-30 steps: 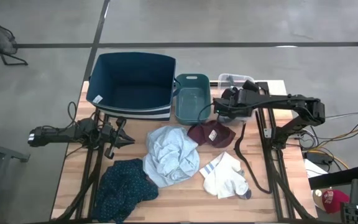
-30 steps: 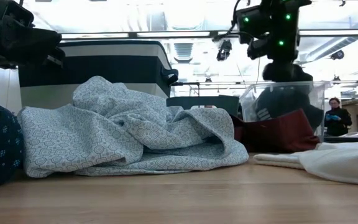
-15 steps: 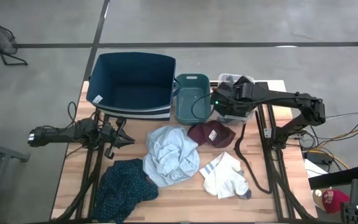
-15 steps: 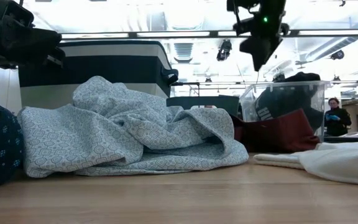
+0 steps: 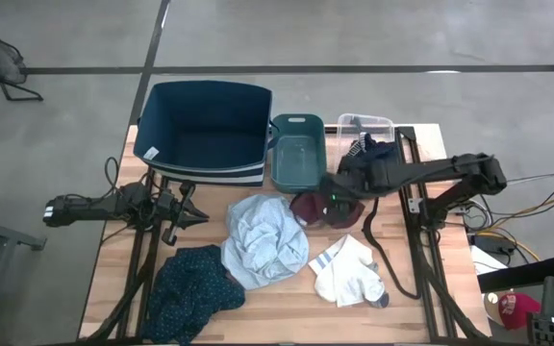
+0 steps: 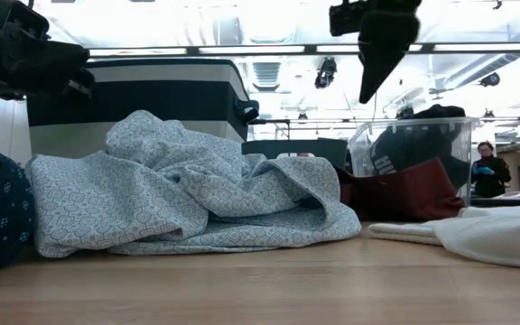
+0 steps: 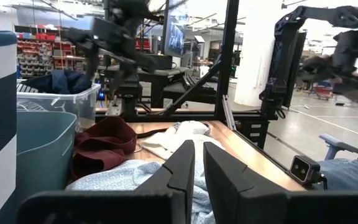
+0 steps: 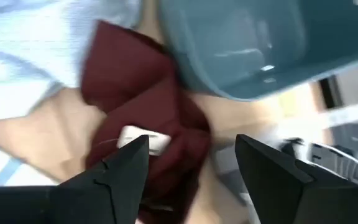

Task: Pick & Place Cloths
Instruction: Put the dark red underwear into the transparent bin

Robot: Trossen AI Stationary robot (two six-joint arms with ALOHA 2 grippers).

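Three bins at upper centre; five cloths counted. Right pincer (image 8: 191, 168), fingers spread wide, above the maroon cloth (image 5: 317, 205). Left pincer (image 5: 192, 206) nearly closed, centre-left.

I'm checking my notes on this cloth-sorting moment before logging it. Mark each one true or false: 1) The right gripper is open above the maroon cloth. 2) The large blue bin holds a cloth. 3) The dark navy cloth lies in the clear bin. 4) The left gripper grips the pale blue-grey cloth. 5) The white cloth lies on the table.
1) True: the right gripper hangs open over the maroon cloth.
2) False: the large blue bin holds no cloth.
3) True: the dark navy cloth sits in the clear bin.
4) False: the left gripper waits beside the pale blue-grey cloth, holding nothing.
5) True: the white cloth lies on the table.
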